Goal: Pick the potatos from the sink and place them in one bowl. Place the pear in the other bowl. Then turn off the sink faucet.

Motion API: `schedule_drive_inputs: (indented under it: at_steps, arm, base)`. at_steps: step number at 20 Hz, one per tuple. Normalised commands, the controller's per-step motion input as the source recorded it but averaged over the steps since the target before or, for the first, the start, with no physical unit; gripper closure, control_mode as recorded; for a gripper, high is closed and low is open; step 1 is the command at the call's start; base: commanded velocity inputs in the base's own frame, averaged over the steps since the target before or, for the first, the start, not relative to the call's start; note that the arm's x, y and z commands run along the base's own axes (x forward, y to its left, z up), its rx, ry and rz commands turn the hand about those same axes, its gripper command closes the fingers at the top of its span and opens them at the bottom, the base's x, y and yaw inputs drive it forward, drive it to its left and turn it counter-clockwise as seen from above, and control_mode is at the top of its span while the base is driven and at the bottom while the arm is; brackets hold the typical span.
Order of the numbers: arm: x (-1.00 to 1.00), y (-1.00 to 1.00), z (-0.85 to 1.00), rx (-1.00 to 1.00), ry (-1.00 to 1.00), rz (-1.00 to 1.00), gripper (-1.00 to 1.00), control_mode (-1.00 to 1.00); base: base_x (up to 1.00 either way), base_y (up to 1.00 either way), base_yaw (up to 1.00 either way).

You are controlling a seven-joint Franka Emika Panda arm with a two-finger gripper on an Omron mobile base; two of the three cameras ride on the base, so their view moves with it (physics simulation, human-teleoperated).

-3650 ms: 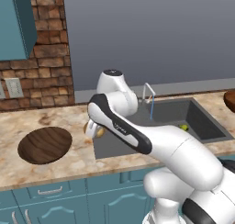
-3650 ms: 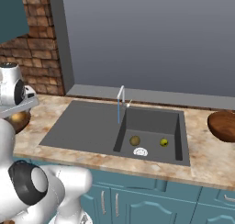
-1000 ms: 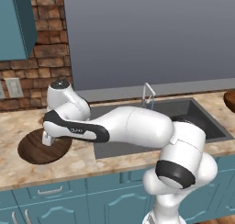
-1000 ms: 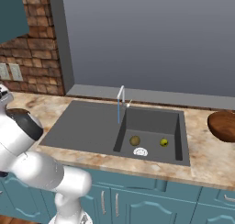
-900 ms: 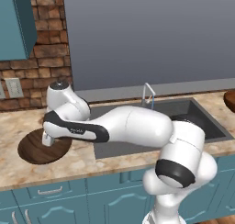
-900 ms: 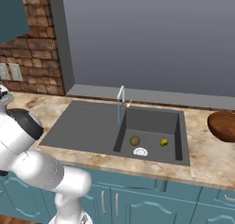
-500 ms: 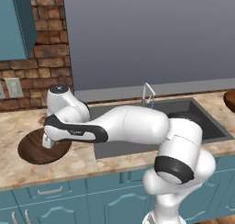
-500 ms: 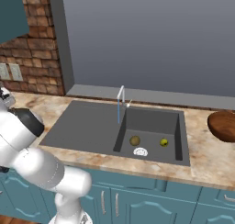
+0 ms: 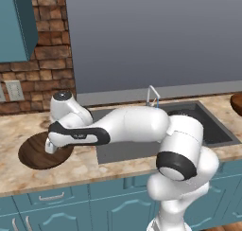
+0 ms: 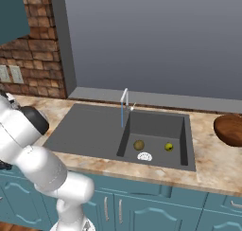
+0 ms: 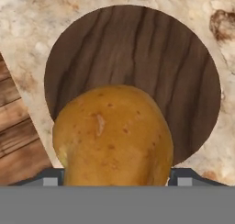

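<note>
My gripper (image 11: 117,178) is shut on the golden-orange potato (image 11: 114,136), which hangs just above the wide dark brown wooden bowl (image 11: 137,48). Seen from the left base view, the hand (image 9: 51,147) hovers over this bowl (image 9: 32,155) on the counter left of the sink (image 9: 213,133). In the sink's deeper well (image 10: 156,130) lie the dull olive potato (image 10: 138,145) and the small yellow-green pear (image 10: 168,146). The slim faucet (image 10: 124,100) stands behind the well with a thin blue stream under its spout. The reddish-brown bowl (image 10: 229,129) sits on the counter at far right.
A brick wall (image 9: 45,78) with a power outlet (image 9: 13,90) backs the counter on the left, under a teal wall cabinet (image 9: 16,22). My white arm (image 9: 137,126) stretches across the sink's flat panel. The counter's front edge runs just below the dark bowl.
The arm has swung left from the sink to the dark bowl with the potato in its grip. Over the last second the hand has sunk slightly toward the bowl.
</note>
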Motion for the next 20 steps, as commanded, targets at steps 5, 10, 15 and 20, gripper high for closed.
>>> schedule_drive_inputs:
  at_steps: [5, 10, 15, 20]
  arm:
    - [0.19, 0.25, -0.14, -0.03, 0.00, -0.08, 1.00, -1.00]
    - [0.20, 0.30, -0.17, -0.05, 0.00, -0.08, 1.00, -1.00]
    - [0.30, 0.31, -0.14, -0.04, 0.00, -0.09, 1.00, -1.00]
    - [0.40, 0.37, -0.15, -0.05, 0.00, -0.10, 1.00, -1.00]
  base:
    - [0.00, 0.00, 0.00]
    - [0.00, 0.00, 0.00]
    - [0.00, 0.00, 0.00]
    - [0.00, 0.00, 0.00]
